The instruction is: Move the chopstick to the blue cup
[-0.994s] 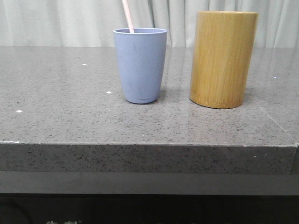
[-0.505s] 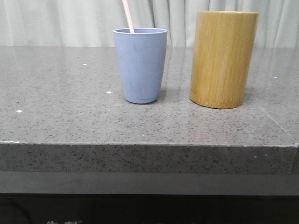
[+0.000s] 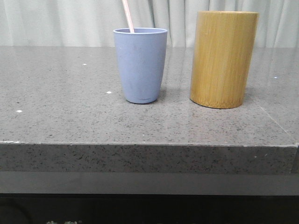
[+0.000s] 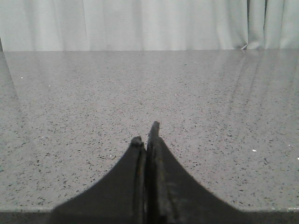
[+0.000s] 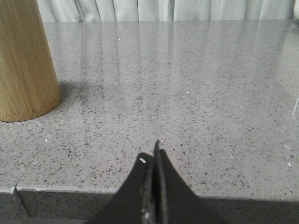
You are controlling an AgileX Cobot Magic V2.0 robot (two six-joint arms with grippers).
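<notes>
The blue cup (image 3: 140, 65) stands upright on the grey stone table (image 3: 70, 116), left of centre in the front view. A thin pale pink chopstick (image 3: 127, 16) leans out of its rim toward the left. Neither arm appears in the front view. In the left wrist view my left gripper (image 4: 145, 135) is shut with nothing between its fingers, low over bare stone. My right gripper (image 5: 153, 151) is likewise shut and empty, near the table's front edge, with the bamboo holder off to one side.
A taller tan bamboo cylinder (image 3: 223, 58) (image 5: 23, 60) stands to the right of the blue cup, a small gap between them. The table's front edge (image 3: 149, 145) drops away below. Pale curtains hang behind the table.
</notes>
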